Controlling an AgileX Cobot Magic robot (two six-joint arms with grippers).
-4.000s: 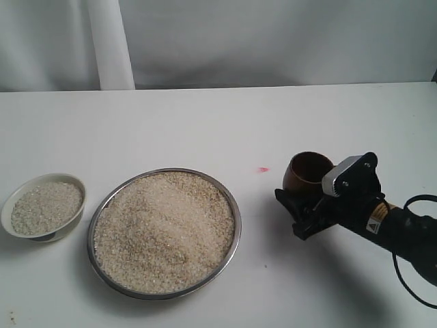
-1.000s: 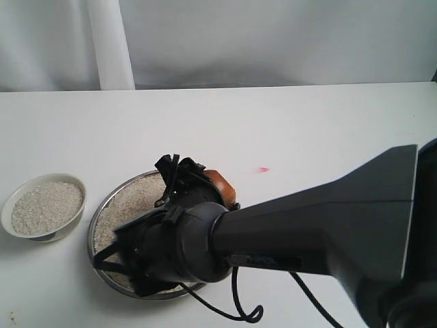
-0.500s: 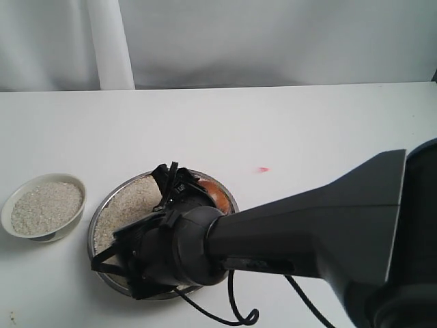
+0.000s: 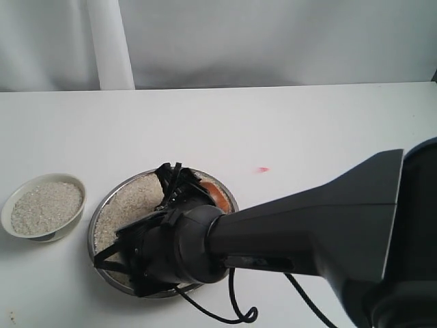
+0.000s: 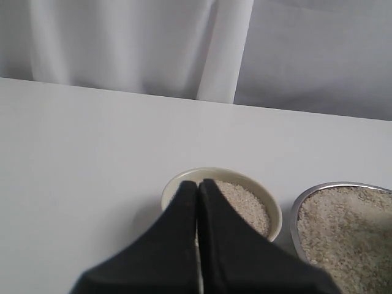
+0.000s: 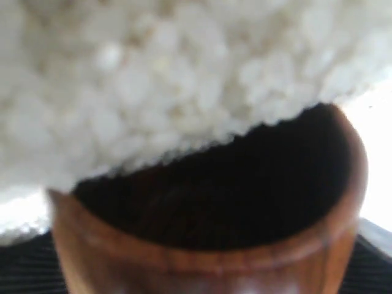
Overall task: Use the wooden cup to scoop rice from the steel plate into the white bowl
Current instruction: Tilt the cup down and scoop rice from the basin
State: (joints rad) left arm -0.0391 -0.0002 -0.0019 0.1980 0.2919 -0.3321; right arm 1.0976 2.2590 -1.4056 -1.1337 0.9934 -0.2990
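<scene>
The steel plate (image 4: 96, 220) holds a wide bed of rice (image 4: 127, 203). My right gripper (image 4: 193, 186) is shut on the wooden cup (image 4: 214, 194), which is tipped over the plate's far right part. In the right wrist view the cup (image 6: 202, 266) has its dark mouth pushed against the rice (image 6: 153, 79), and a ribbed pad (image 6: 26, 271) shows beside it. The white bowl (image 4: 8, 205) stands left of the plate with rice in it. My left gripper (image 5: 197, 182) is shut and empty, hovering in front of the bowl (image 5: 267, 202). It does not show in the exterior view.
My right arm's large dark body (image 4: 293, 232) covers the plate's near right half and the table in front of it. A small red mark (image 4: 263, 169) lies on the white table right of the plate. A white curtain with a post (image 4: 109, 44) stands at the back.
The right arm has brought the cup from the table's right side over to the plate. In the last second the cup has sunk lower into the rice. The bowl is unmoved.
</scene>
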